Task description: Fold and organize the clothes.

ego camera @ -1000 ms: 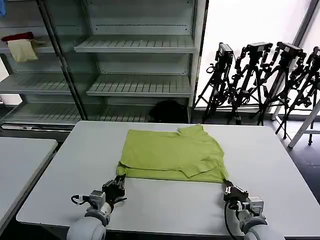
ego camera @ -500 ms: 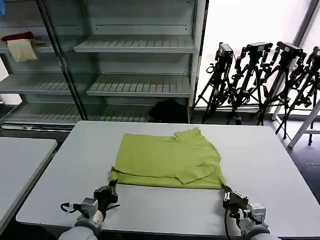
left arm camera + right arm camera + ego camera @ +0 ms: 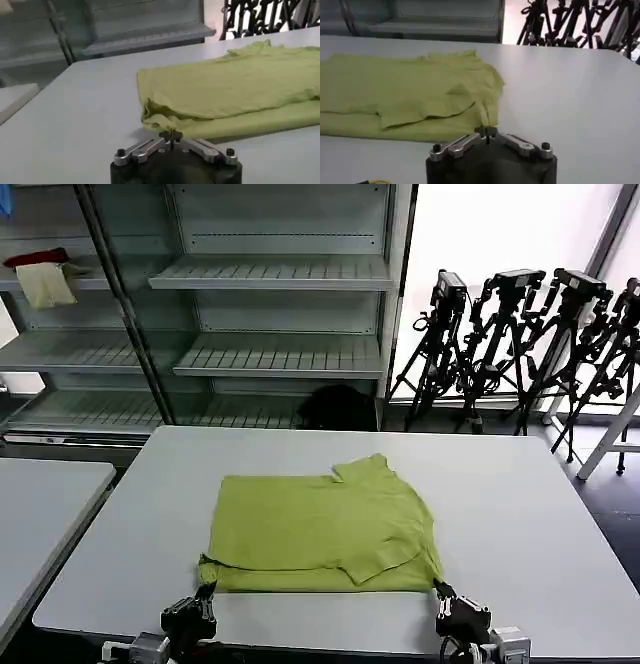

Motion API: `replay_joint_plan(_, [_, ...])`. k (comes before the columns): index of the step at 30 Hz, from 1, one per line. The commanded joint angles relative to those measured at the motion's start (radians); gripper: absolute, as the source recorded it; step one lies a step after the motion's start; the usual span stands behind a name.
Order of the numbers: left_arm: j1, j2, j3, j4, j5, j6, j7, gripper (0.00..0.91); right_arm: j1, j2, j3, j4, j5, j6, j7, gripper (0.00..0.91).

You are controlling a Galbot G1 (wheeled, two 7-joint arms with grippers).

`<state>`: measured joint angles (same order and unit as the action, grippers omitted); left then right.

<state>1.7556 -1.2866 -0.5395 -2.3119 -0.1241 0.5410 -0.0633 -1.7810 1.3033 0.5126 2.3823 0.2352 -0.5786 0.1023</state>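
The lime-green T-shirt [image 3: 322, 529] is laid folded on the white bench [image 3: 520, 514], toward its near edge, with a sleeve flap turned over on top. Its near left corner is pinched in the closed fingers of the left gripper [image 3: 203, 597], at the bench's near edge. Its near right corner is likewise clamped by the shut fingers of the right gripper [image 3: 441, 593]. In both wrist views, the fabric is seen bunched just where the fingertips meet.
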Motion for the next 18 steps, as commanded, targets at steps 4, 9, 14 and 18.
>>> replay_joint_plan(4, [0.071, -0.005, -0.001, -0.052, 0.038, 0.019, -0.044, 0.907, -0.076, 0.009, -0.023, 0.042, -0.011, 0.0, 0.029, 0.907])
replay_joint_plan(9, [0.056, -0.014, -0.001, -0.049, 0.08, 0.017, -0.076, 0.907, -0.056, 0.021, -0.018, 0.043, -0.015, 0.001, 0.061, 0.907])
replay_joint_plan(14, [0.047, -0.02, -0.005, -0.041, 0.117, 0.004, -0.09, 0.907, -0.029, 0.026, -0.012, 0.038, -0.021, 0.001, 0.073, 0.907])
replay_joint_plan(18, [0.032, -0.024, -0.016, -0.032, 0.113, 0.004, -0.108, 0.907, -0.006, 0.028, -0.007, 0.034, -0.042, 0.003, 0.08, 0.907])
